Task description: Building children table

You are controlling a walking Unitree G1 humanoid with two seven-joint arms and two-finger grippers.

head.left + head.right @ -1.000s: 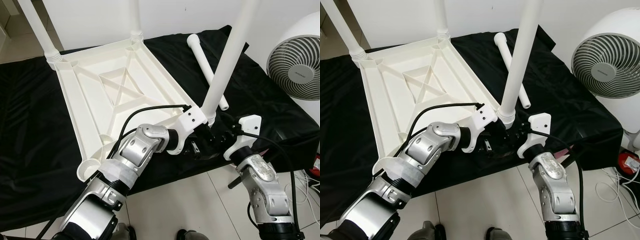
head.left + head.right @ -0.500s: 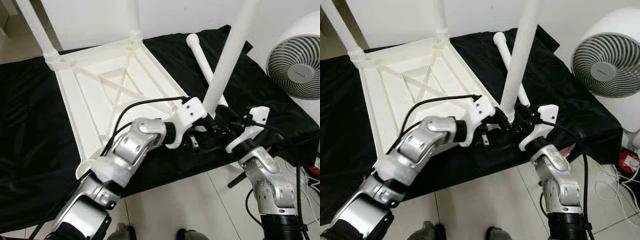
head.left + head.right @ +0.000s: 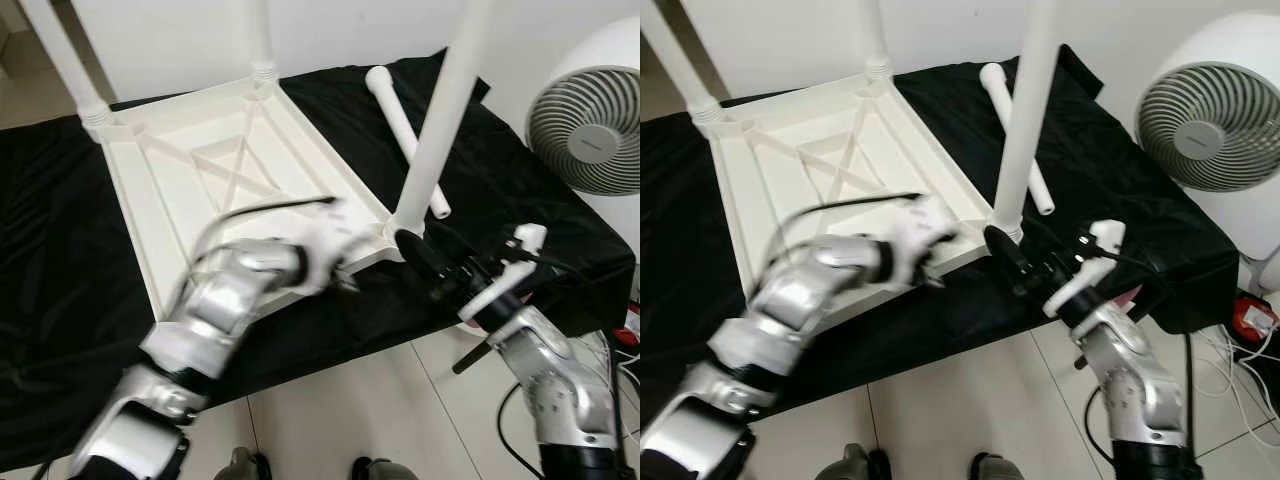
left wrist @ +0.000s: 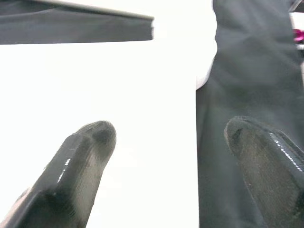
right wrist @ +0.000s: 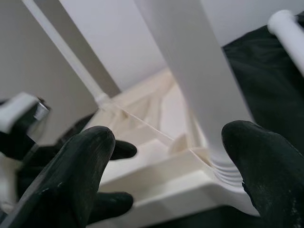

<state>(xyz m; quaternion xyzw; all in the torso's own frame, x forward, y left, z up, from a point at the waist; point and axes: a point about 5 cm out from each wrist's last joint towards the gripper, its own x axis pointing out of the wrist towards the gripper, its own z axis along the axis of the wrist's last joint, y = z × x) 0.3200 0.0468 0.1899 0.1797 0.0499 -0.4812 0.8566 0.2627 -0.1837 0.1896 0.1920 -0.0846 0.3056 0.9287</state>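
An upturned white children's table (image 3: 230, 190) is being shown lying on a black-draped desk (image 3: 520, 190), three legs standing upright. The right tool (image 3: 425, 262), fingers spread wide and gripping nothing, is being held just beside the near corner leg (image 3: 440, 130). The blurred left tool (image 4: 171, 137), likewise open and empty, is being held over the tabletop's near edge. A loose fourth leg (image 3: 405, 125) is lying beside a white fan (image 3: 590, 130).
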